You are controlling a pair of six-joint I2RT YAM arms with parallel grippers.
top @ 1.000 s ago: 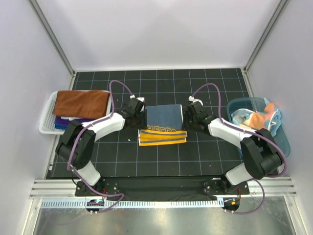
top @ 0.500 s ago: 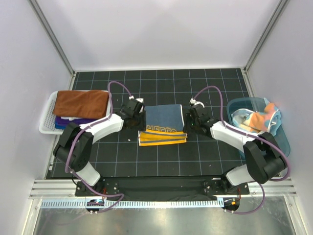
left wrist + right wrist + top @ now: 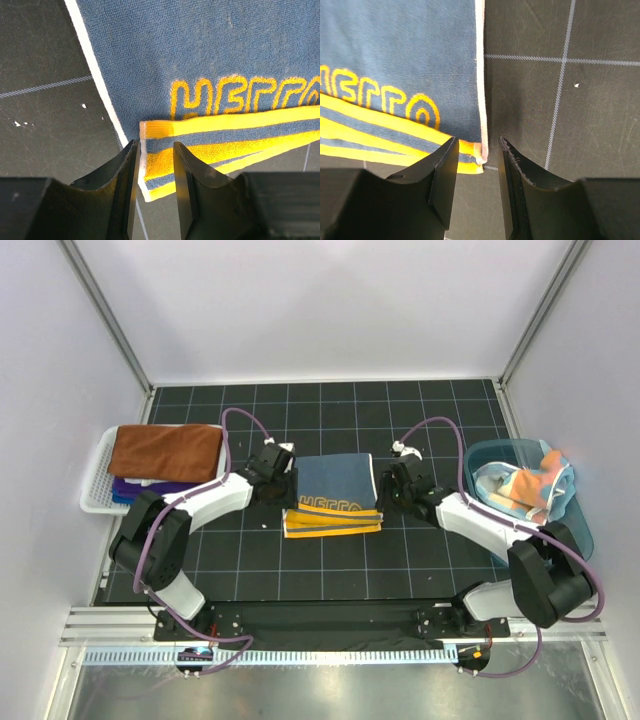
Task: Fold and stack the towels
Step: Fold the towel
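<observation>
Seen from above, a black gridded table (image 3: 330, 565) holds the work. At far left a white slatted basket (image 3: 92, 495) carries a folded rust brown towel (image 3: 165, 450) lying on a purple towel (image 3: 130, 487).

Next, the left pincer (image 3: 155, 150) is low at the left side of the navy-and-yellow striped towel (image 3: 335, 480), which lies flat mid-table, between the two arms. Its near edge is turned up, so a band of yellow stripes sits on the navy face. The left jaws stand a narrow way apart, straddling the left corner of that band, not visibly pinching it.

On the towel's right side, the right pincer (image 3: 479, 145) is also released, jaws parted over the white-bordered right edge, one finger above the cloth and one above bare table.

At far right a teal tub (image 3: 587, 530) holds a loose heap of towels (image 3: 520, 485), orange, white and pale blue.

The step in hand looks like folding the striped towel, both arms set at opposite corners of the near band. The next move likely calls for both pincers to clench on their corners together, then lift and carry the band evenly away from the arms.
</observation>
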